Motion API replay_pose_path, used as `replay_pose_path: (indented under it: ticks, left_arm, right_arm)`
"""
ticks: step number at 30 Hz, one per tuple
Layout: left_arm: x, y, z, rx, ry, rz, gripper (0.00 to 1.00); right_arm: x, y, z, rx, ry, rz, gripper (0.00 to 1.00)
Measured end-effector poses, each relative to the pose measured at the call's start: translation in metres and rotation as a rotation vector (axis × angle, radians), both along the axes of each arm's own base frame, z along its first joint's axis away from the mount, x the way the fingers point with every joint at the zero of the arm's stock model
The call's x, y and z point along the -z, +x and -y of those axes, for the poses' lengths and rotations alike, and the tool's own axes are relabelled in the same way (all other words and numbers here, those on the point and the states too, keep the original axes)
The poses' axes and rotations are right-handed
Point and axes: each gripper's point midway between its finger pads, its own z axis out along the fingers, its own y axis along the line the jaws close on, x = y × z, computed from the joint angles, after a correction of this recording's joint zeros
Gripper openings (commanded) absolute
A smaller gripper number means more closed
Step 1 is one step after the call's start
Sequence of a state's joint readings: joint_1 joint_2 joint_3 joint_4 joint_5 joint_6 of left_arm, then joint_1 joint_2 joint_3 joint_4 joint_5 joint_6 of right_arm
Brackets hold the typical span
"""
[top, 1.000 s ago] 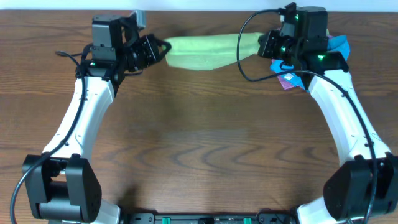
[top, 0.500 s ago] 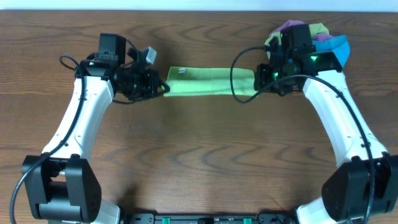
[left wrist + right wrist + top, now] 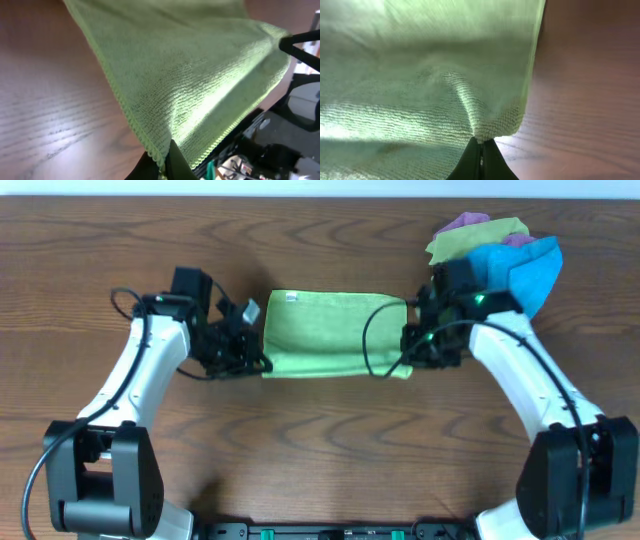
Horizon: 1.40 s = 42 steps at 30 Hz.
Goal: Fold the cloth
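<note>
Holds the green cloth [image 3: 335,335] by two corners, pinched tight in the left gripper [image 3: 258,364] and right gripper [image 3: 408,366]. Stretches between both over the table [image 3: 320,450].

a robotics lab or test bench, by the look of it. a bare dark wood-grain table [image 3: 320,450] fills the overhead view. one white-and-black robot arm [image 3: 130,395] stands at the left of the frame and another [image 3: 550,395] at the right. a black mounting rail with green connectors [image 3: 320,532] lies along the bottom edge. a loose black cable [image 3: 366,340] loops mid-frame, and a pile of coloured practice cloths [image 3: 510,255] sits at upper right.
</note>
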<state>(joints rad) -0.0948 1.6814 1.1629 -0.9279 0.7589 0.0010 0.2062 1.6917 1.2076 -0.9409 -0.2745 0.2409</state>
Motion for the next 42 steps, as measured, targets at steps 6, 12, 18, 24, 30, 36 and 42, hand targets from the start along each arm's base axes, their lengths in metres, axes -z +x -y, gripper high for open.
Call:
replay_pose_path:
  ticks: [6,12,18,24,30,36,42]
  left_arm:
    - [0.027,-0.024,0.005,0.022,0.009,-0.059,0.06]
    - [0.029,-0.001,0.011,-0.021,-0.004,0.024,0.06]
    - [0.022,0.042,0.013,-0.121,-0.017,0.153,0.06]
    - [0.012,0.082,0.01,-0.218,-0.01,0.282,0.06]
    - [0.015,0.113,0.009,-0.285,-0.021,0.358,0.06]
    - [0.049,0.135,0.01,-0.331,-0.027,0.353,0.06]
    - [0.057,0.153,0.013,-0.358,-0.054,0.393,0.05]
  right_arm:
    - [0.012,-0.03,0.004,-0.008,-0.009,-0.014,0.02]
    - [0.013,-0.009,0.003,0.011,-0.006,0.098,0.02]
    - [-0.004,0.044,0.001,0.05,-0.004,0.326,0.02]
    - [-0.012,0.079,0.002,0.078,-0.014,0.463,0.01]
    - [0.008,0.101,0.0,0.087,-0.023,0.494,0.02]
    - [0.025,0.123,0.0,0.102,-0.035,0.547,0.02]
    - [0.041,0.131,0.002,0.11,-0.057,0.552,0.01]
